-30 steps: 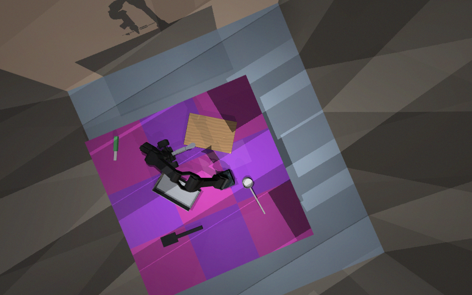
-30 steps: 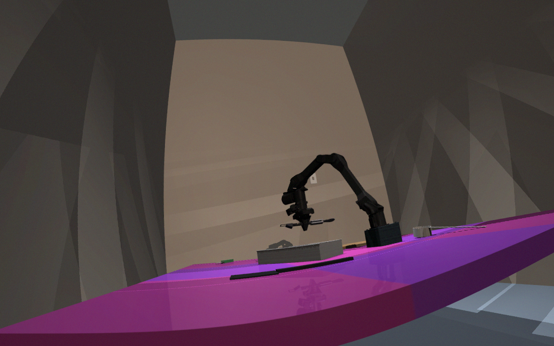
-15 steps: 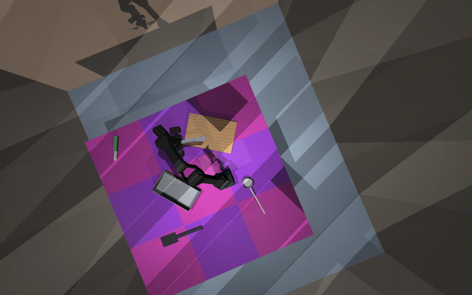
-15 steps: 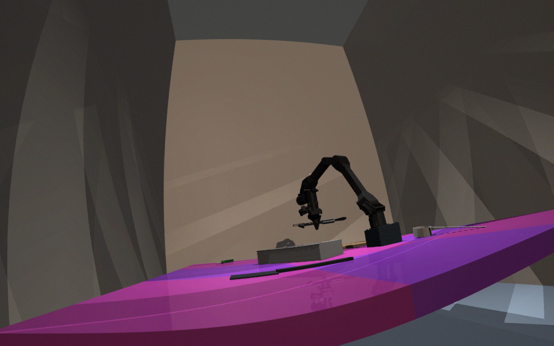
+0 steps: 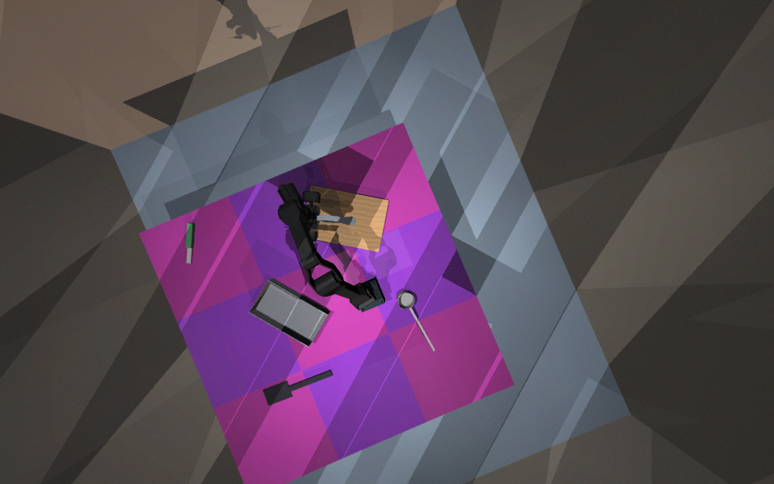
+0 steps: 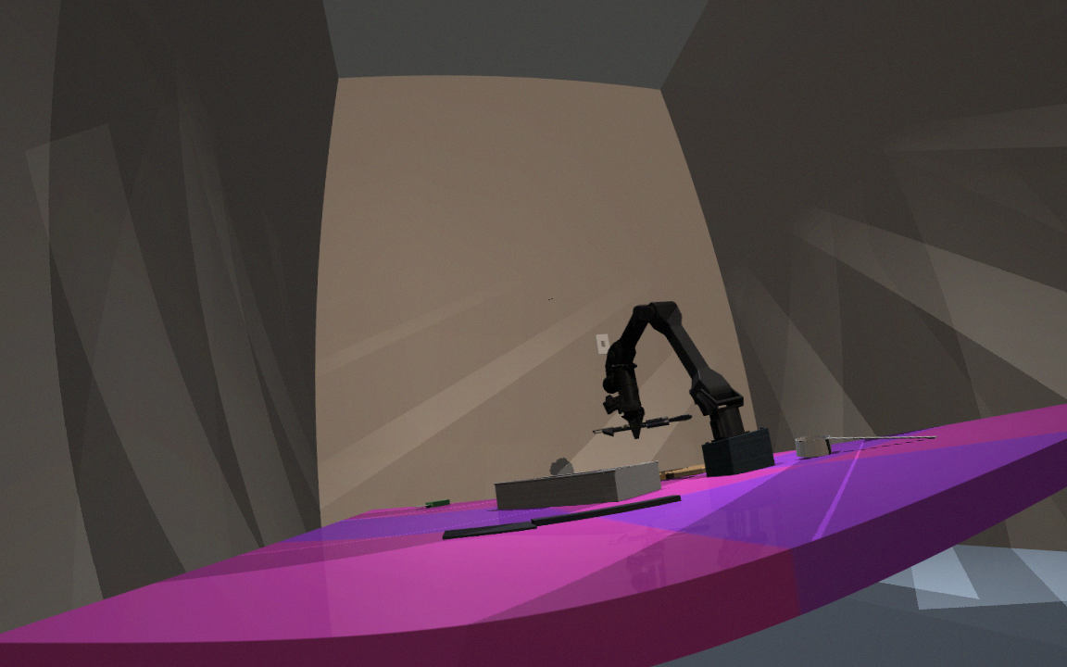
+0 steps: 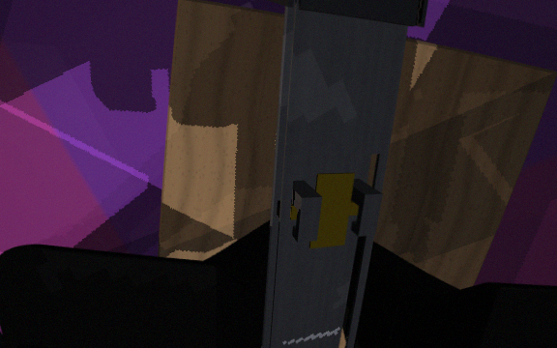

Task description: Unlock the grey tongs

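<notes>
The grey tongs [image 5: 328,218] [image 6: 674,420] [image 7: 343,97] are held in the air, lying roughly level, not tips down. My gripper [image 5: 316,220] [image 6: 635,431] [image 7: 307,235] is shut on them, with its fingers pointing down. The tongs' arms look close together. A yellow piece [image 7: 335,210] sits between two small grey brackets on the tongs in the wrist view; whether the lock is engaged I cannot tell. The wooden board [image 5: 377,212] [image 6: 684,473] [image 7: 201,169] lies below the tongs. The roasting tin [image 5: 281,305] [image 6: 554,492] stands apart with nothing across it.
A round pan [image 5: 406,299] [image 6: 809,447] with a long thin handle lies on the far side of the arm's base. A black spatula [image 5: 277,392] [image 6: 489,531] lies beyond the tin. A green-handled tool [image 5: 189,236] [image 6: 438,502] lies near the table's left edge in the top view.
</notes>
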Available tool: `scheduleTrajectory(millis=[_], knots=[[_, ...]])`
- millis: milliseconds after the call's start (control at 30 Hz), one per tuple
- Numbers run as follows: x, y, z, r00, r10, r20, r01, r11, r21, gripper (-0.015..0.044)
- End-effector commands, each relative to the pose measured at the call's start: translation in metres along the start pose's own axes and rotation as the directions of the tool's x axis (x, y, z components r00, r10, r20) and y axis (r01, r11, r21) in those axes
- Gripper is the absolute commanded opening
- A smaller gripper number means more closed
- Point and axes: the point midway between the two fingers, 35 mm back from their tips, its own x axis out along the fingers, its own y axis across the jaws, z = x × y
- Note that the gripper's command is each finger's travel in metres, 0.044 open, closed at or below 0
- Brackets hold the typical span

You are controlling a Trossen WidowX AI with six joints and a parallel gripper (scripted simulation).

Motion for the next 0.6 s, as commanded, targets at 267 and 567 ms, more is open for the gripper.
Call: scheduleTrajectory(millis=[267, 567], knots=[[-0.002, -0.026, -0.034, 1.0, -0.005, 0.007, 0.004, 0.995, 0.104, -0.015], [-0.005, -0.026, -0.037, 0.981, 0.015, 0.192, -0.039, 0.992, 0.123, -0.015]])
